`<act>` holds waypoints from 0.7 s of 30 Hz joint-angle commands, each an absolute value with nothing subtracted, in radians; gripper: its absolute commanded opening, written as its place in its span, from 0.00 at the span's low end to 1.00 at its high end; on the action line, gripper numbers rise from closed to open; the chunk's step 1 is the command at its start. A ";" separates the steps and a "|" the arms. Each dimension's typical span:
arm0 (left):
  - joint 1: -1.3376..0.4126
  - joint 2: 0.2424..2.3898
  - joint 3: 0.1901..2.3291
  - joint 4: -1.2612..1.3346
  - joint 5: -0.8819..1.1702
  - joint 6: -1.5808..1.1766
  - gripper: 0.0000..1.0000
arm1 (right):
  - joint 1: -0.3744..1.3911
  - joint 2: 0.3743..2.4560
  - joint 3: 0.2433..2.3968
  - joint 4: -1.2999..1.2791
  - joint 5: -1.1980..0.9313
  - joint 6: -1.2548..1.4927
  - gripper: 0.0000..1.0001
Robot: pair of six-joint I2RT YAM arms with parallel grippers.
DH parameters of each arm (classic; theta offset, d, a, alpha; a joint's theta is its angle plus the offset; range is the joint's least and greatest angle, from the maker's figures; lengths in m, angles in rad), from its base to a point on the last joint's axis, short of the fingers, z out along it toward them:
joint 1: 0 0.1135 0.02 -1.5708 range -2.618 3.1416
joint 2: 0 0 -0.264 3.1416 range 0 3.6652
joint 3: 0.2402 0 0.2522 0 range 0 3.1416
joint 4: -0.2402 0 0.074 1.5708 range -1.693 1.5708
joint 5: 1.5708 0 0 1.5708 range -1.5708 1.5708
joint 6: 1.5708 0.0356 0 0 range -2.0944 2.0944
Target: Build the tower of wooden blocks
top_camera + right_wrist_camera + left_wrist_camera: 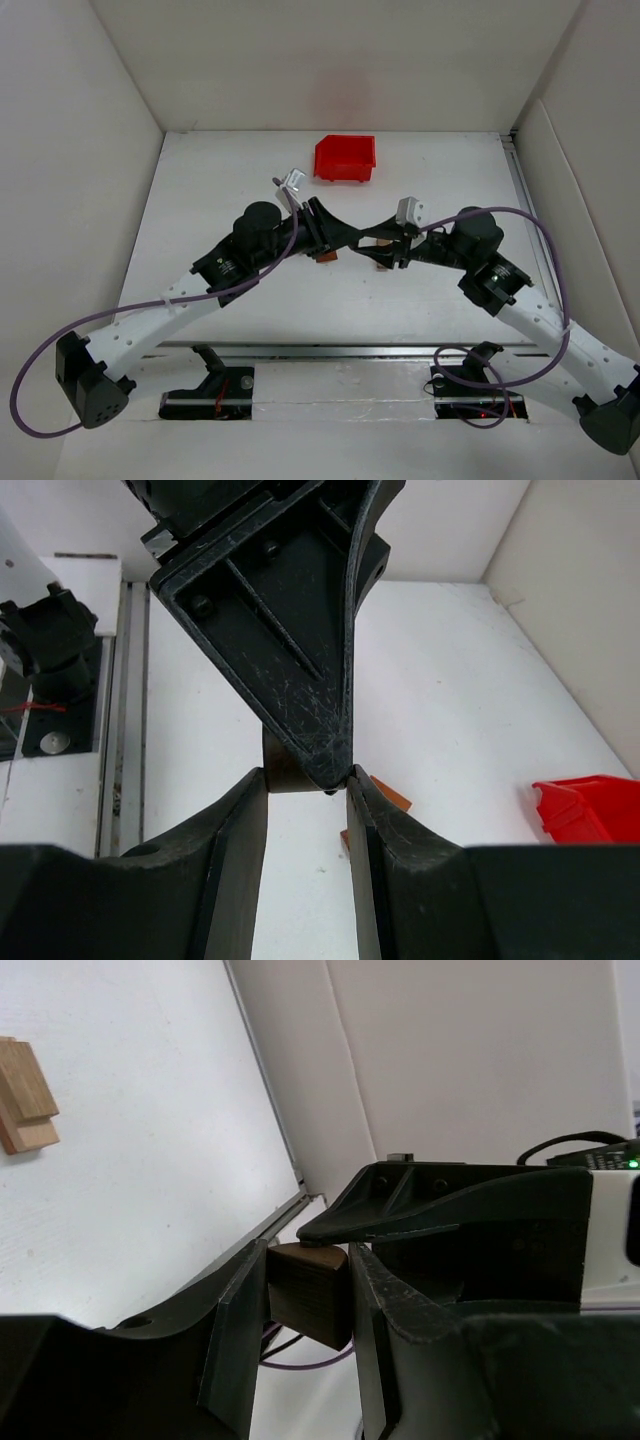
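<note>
- Two grippers hold the dark block (310,1300) mid-air: left gripper (307,1272) clamps its sides; right gripper (306,778) appears clamped across it.
- Release the right gripper first, then withdraw straight.
- Tan block (25,1095) lies on the table (150,1130).

In the left wrist view the dark reddish-brown block (308,1295) shows one corner between the fingers of the left gripper (305,1260); they cover the rest (its full shape cannot be told). The tan block (25,1095) is cut off by that view's left edge. From the right wrist, a left finger (290,660) covers most of the dark reddish-brown block, so whether the right gripper (307,776) presses it cannot be told. The orange-brown block (393,798) sits half behind a right finger; the red bin (590,810) is cut by the right edge. From above, the blocks lying well in from every edge of the table (250,320) look small and are partly hidden by the grippers.
</note>
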State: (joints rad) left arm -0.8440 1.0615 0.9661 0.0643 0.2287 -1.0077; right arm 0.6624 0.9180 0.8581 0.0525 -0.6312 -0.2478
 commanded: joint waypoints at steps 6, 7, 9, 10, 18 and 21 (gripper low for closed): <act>-0.850 0.991 0.910 0.301 0.314 -1.114 0.00 | 0.669 0.865 0.721 0.412 -0.647 -0.097 0.07; -0.850 0.988 0.899 0.330 0.324 -1.132 0.00 | 0.669 0.868 0.719 0.422 -0.650 -0.092 0.07; -0.850 0.979 0.885 0.357 0.336 -1.153 0.00 | 0.669 0.873 0.712 0.457 -0.663 -0.080 0.09; -0.850 0.976 0.874 0.376 0.336 -1.164 0.00 | 0.669 0.873 0.703 0.466 -0.660 -0.075 0.12; -0.850 0.957 0.868 0.393 0.342 -1.180 0.00 | 0.669 0.879 0.657 0.593 -0.661 -0.026 0.44; -0.850 0.957 0.865 0.403 0.348 -1.181 0.00 | 0.669 0.891 0.660 0.621 -0.670 -0.005 0.68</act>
